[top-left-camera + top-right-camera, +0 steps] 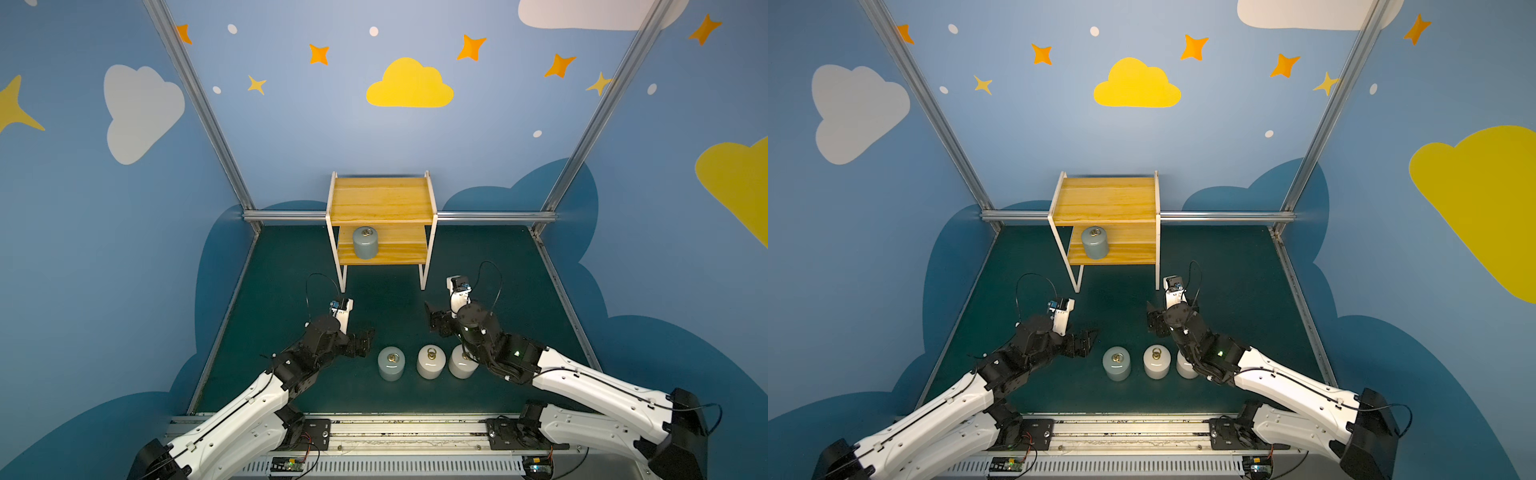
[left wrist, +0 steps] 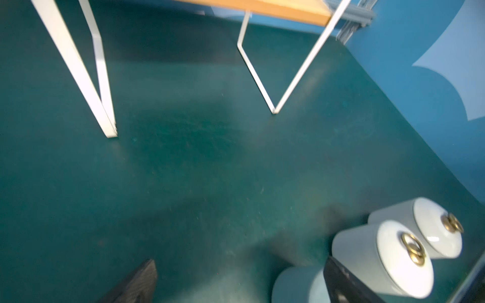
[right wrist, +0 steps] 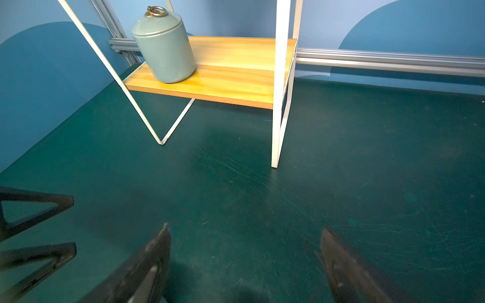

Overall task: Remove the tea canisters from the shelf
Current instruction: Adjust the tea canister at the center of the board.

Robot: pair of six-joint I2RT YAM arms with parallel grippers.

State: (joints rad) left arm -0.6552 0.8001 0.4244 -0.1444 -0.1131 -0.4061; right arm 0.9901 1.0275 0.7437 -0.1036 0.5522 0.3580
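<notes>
While one grey-blue canister [image 1: 365,243] is sitting on the shelf [image 1: 381,199] | three canisters [image 1: 431,360] are standing on table [image 1: 291,299] | left gripper [image 1: 366,341], right gripper [image 1: 433,320] are hovering with jaws apart, empty.

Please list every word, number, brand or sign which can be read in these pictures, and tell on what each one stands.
No text can be read anywhere.
Grey-blue canister on the shelf, three canisters in front of it: no label shows.
Walls: only painted clouds and stars, no letters.
Circuit boards at the front rail: any print too small to read.
</notes>
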